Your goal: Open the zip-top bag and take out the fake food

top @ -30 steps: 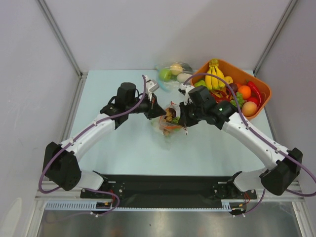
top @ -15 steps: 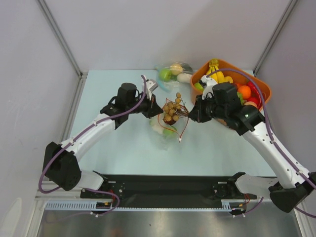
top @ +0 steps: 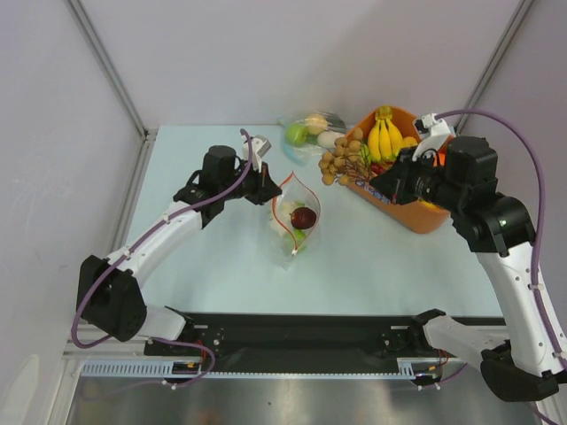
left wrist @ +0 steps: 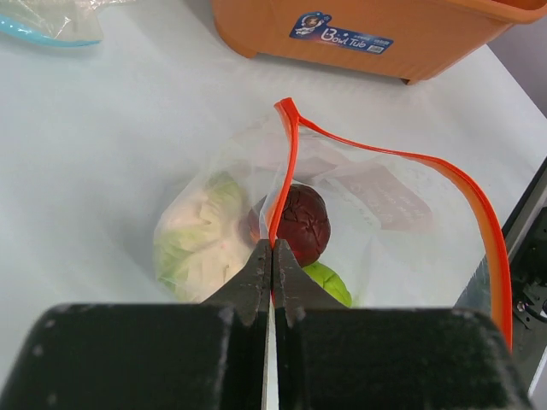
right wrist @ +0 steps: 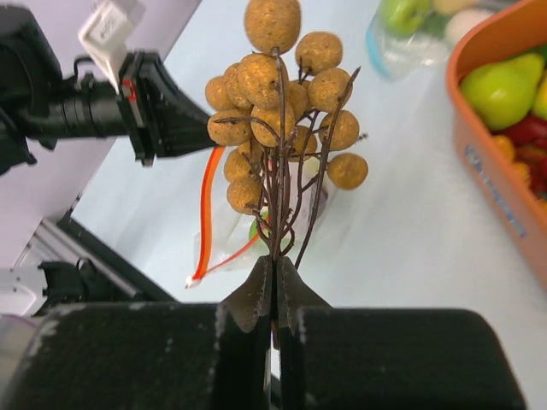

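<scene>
Top, left-wrist and right-wrist views of a bag-emptying task, partly done.

**Layout.** The zip-top bag (top: 294,221) lies near the middle of the tabletop (top: 204,257), mouth open. The left gripper (top: 268,189) has its jaws pressed together on one lip of the orange-red zip strip (left wrist: 286,162). Inside the bag are a white-and-green leafy vegetable (left wrist: 201,243), a maroon plum (left wrist: 303,224) and a green piece (left wrist: 329,282). The right gripper (right wrist: 273,269) has its jaws pinching the thin stems of a brown berry cluster (top: 341,158), held in the air by the left rim of the orange tub (top: 425,217) at the far right corner. A second clear bag (top: 310,131) lies at the far edge, just beside the cluster.

**Hazards (judged).**
- The cluster is held by a few wiry stems, so it may swing or slip out.
- It appears to hang at the tub's rim rather than well over the inside. Released here, it could land on the tabletop or on the second bag.
- Only one lip of the strip is pinched. If it slips, the mouth may fall shut over the three remaining pieces.
- If the strip is raised too far, the bag may tip and the round plum roll away.

**Writing.** A blue sticker (left wrist: 341,32) on the tub's wall reads "Bowl Tub". A white tag (right wrist: 111,24) on the left arm bears marks too small to read. A pale printed patch on the bag's wall is illegible.
</scene>
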`<move>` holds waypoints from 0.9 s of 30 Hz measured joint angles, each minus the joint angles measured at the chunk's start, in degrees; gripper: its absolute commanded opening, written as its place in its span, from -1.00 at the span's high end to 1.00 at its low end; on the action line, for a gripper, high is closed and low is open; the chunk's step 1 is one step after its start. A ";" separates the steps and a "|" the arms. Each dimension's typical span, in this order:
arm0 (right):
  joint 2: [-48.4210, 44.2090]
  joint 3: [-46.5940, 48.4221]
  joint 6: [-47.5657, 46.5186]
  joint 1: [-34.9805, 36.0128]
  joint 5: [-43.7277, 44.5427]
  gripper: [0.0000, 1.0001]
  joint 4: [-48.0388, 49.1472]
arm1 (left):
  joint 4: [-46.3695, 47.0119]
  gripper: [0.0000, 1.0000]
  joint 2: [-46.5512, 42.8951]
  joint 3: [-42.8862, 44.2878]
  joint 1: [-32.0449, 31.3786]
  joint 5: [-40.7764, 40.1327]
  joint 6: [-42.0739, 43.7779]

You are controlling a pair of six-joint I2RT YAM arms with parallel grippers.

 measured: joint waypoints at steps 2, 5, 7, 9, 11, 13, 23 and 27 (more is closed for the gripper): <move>0.04 1.55 -0.90 -2.21 -0.42 1.00 0.07 | 0.00 1.00 0.00 0.00 0.00 0.00 0.02; 0.63 2.60 -2.27 -5.55 -1.09 1.00 0.72 | 0.00 0.99 0.00 0.00 0.00 0.02 0.02; 1.66 2.91 -3.72 -9.18 -1.73 1.00 1.57 | 0.00 0.99 0.00 0.00 0.00 0.07 0.02; 2.99 2.95 -4.76 -12.57 -2.25 1.00 2.84 | 0.00 0.99 0.00 0.00 0.00 0.07 0.02; 5.22 2.91 -6.16 -15.87 -2.71 1.00 4.44 | 0.00 0.99 0.00 0.00 0.00 0.07 0.04; 7.41 2.49 -7.30 -18.47 -2.47 1.00 6.54 | 0.00 0.99 -0.02 0.00 0.00 0.04 0.04; 14.25 -4.85 -10.03 -27.30 4.33 1.00 16.81 | 0.00 0.99 -0.02 0.00 0.00 0.15 0.09; 14.60 -9.29 -10.10 -29.31 5.44 1.00 20.81 | 0.00 1.00 -0.02 0.00 0.02 0.26 0.09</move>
